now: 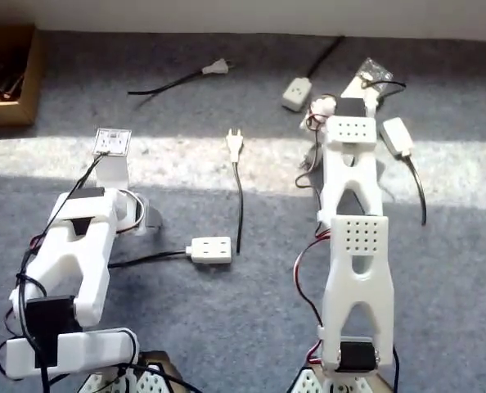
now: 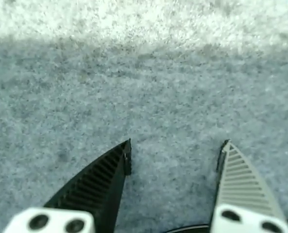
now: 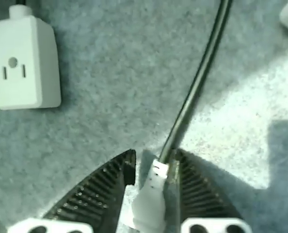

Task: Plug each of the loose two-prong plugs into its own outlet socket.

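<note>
Right gripper (image 3: 153, 160) narrow, closed on white plug (image 3: 151, 201), far right; black cord (image 3: 197, 82) leading away from jaws; prongs hidden; socket (image 3: 23, 60) just beside, apart from plug; left gripper (image 2: 177, 150) wide, holding nothing, over bare carpet (image 2: 144, 73), near left; step judged: plug grasped, not yet inserted; next, probably: turn plug toward socket slots, line up, press in.

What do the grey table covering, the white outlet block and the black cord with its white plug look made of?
Grey table covering: short-pile carpet or felt, going by its fuzzy, speckled matte fibres. White outlet block: hard moulded plastic, smooth with a slight sheen. Black cord: likely rubber or vinyl sheath, smooth, catching a highlight. White plug: seemingly the same plastic.
</note>
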Robot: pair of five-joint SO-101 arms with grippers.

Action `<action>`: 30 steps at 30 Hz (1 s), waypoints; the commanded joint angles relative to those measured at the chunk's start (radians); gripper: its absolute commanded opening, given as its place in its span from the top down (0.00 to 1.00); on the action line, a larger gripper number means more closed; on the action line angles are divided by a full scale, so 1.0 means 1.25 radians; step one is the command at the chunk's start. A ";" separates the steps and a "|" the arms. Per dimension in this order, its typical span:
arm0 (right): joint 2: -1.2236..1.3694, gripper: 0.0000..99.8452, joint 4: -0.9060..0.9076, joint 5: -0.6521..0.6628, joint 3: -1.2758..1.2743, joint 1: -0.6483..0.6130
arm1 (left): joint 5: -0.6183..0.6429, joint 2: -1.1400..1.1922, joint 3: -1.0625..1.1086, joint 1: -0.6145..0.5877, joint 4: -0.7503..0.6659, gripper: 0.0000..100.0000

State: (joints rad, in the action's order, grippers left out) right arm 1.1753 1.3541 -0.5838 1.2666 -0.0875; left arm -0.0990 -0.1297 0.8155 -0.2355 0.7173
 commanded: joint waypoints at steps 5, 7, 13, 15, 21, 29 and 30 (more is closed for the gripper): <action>-0.017 0.91 0.018 0.047 0.017 -0.030 | -0.006 -0.020 -0.002 0.014 -0.007 0.71; -0.017 0.88 0.050 0.093 0.017 -0.047 | -0.006 -0.020 -0.002 0.014 -0.007 0.71; -0.017 0.88 0.116 0.104 0.018 -0.069 | -0.006 -0.020 -0.002 0.014 -0.007 0.71; -0.017 0.91 0.121 0.104 0.018 -0.068 | -0.006 -0.020 -0.002 0.014 -0.007 0.71; -0.017 0.88 0.110 0.106 0.019 -0.067 | -0.006 -0.020 -0.002 0.014 -0.007 0.71; -0.017 0.70 0.095 0.106 0.018 -0.042 | -0.006 -0.020 -0.002 0.014 -0.007 0.71; -0.017 0.70 0.094 0.106 0.018 -0.042 | -0.006 -0.020 -0.002 0.014 -0.007 0.71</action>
State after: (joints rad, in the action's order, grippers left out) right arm 1.1722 1.4707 -0.4641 1.2697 -0.1688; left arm -0.0990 -0.1297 0.8155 -0.2355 0.7173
